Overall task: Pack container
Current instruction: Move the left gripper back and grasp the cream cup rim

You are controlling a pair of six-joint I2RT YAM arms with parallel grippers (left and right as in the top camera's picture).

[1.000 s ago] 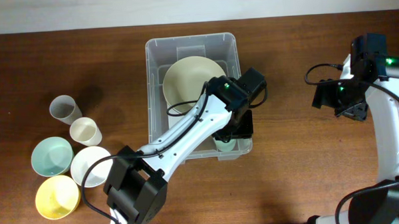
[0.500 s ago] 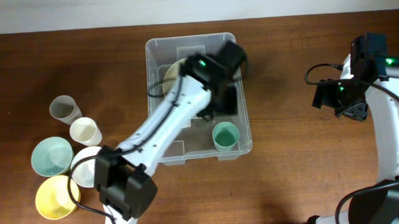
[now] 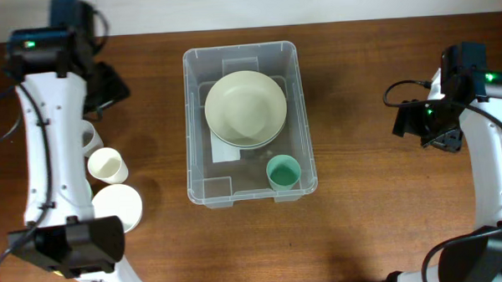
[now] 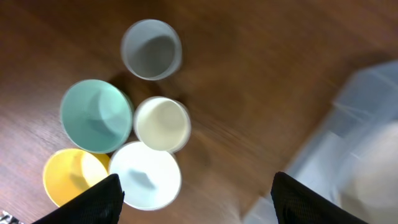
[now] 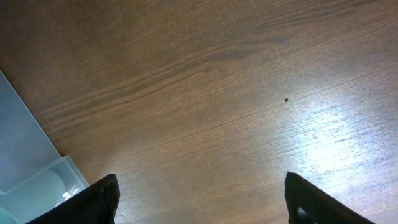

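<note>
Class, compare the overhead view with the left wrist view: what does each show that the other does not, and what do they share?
Only the overhead view shows the green cup sitting inside the container. Only the left wrist view shows the teal bowl and the yellow bowl, which the left arm covers from above. Both show the grey cup, the cream cup, the white bowl, the cream bowl and the container, though it is blurred at the wrist view's right edge.

your worktop: brown woodgrain
your container: clear, white label
big bowl: pale cream
small cup: teal green
</note>
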